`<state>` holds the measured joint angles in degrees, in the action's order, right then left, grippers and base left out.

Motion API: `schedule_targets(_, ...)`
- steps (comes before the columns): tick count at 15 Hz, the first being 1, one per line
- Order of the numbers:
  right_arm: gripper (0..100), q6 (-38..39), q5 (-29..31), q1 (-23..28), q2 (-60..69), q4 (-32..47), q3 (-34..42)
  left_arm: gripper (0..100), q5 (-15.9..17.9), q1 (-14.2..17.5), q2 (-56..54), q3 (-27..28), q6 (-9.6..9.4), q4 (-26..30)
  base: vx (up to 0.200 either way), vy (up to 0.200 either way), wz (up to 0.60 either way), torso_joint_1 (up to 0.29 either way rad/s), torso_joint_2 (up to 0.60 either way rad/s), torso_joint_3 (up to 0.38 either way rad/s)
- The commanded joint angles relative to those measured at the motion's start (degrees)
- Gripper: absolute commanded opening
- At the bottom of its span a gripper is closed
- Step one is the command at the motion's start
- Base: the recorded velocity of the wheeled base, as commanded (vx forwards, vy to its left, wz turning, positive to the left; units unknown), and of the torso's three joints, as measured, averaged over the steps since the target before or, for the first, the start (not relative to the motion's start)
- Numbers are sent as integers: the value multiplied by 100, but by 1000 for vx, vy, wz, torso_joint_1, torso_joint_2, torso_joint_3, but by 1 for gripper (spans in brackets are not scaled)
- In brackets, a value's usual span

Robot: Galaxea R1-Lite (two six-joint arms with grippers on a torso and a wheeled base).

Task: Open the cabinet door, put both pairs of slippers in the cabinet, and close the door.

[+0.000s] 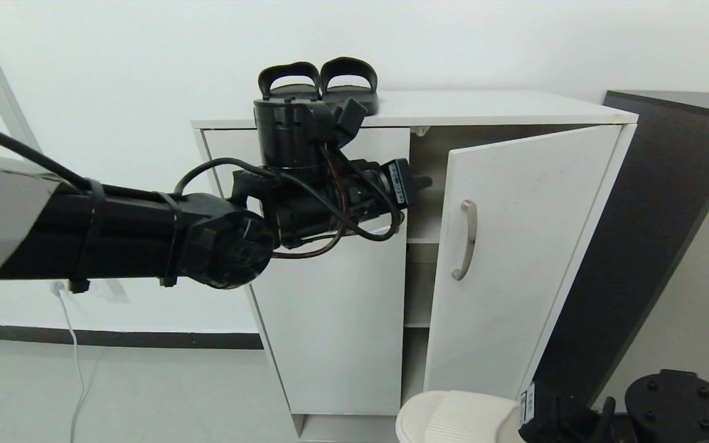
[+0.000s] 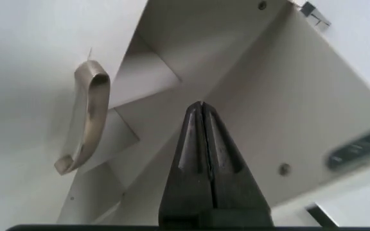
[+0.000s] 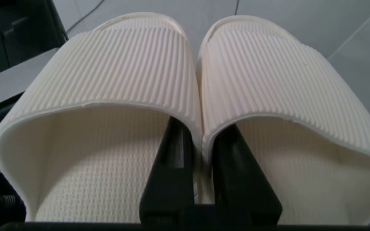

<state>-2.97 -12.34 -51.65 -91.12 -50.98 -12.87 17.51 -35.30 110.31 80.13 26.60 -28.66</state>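
Two pairs unstowed. Right gripper [image 3: 201,147] clamps cream slippers [image 3: 108,90] by their adjoining inner walls, so both travel together. Left gripper [image 2: 202,112], pressed closed and empty, sits in the gap beside the ajar cabinet door [image 1: 514,246], probably to push it wider. Black slippers [image 1: 319,77] rest above those fingers, atop the cabinet [image 1: 502,109].

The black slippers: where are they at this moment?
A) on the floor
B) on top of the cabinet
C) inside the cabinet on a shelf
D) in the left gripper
B: the black slippers stand side by side on the cabinet top, while the left gripper is shut and holds nothing.
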Motion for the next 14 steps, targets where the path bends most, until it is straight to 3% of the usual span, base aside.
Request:
schedule_targets(1, 0, -1, -6, -73, -2, 0, 48, 0, -2, -3, 280, 135, 3, 1, 0, 0, 0, 0, 0, 0)
schedule_targets(5, 0, -10, -6, -143, -28, 0, 66, 0, -10, -187, 535, 337, -6, 10, -200, 0, 0, 5, 1, 0)
schedule_targets(7, 0, -10, -6, -143, -28, 0, 92, 0, -89, -530, 148, -129, -41, -105, -200, 0, 0, -2, 0, 2)
schedule_targets(9, 0, -28, -6, -179, -28, 0, 92, 0, -98, -838, -159, -542, -50, -368, 0, 0, 0, 0, 0, 0)
schedule_targets(11, 0, -54, -6, -205, -11, 0, 92, 0, -98, -873, -256, -604, -50, -404, 0, 0, 0, 0, 0, 0)
schedule_targets(14, 0, -37, -6, -205, -2, -17, 92, 0, -125, -671, -317, -656, -58, -404, 0, 0, 0, 0, 0, 0)
